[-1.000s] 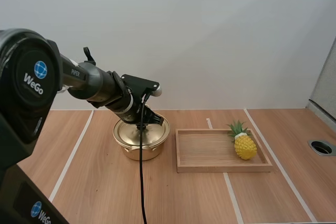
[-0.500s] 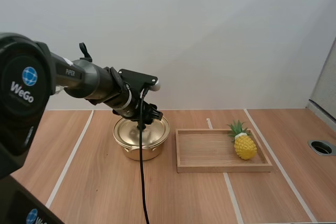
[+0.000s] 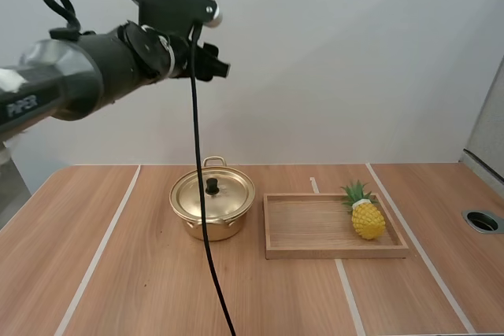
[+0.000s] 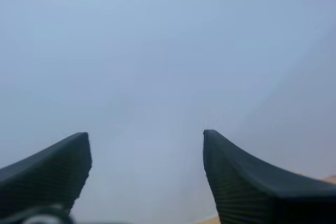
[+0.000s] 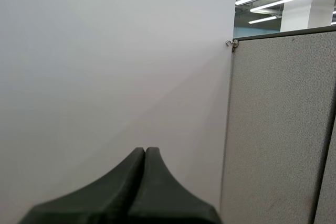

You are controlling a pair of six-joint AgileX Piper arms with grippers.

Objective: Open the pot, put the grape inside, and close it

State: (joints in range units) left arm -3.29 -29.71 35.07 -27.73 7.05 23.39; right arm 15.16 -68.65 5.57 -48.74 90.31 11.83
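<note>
A golden pot (image 3: 211, 218) stands on the table with its lid (image 3: 213, 193) on, a black knob in the lid's middle. My left gripper (image 3: 220, 64) hangs high above the pot, far clear of it. In the left wrist view the left gripper (image 4: 145, 135) is open, its ribbed fingers (image 4: 247, 182) wide apart with nothing between them, facing the plain wall. My right gripper (image 5: 145, 151) is shut on nothing, its fingers lying together as one dark wedge.
A wooden tray (image 3: 307, 226) lies right of the pot with a yellow pineapple (image 3: 367, 216) in its right end. White tape lines run across the wooden table. A round hole (image 3: 483, 220) sits at the table's right edge.
My left arm has risen from just over the pot's lid to high above the table. The lid has stayed on the pot.
</note>
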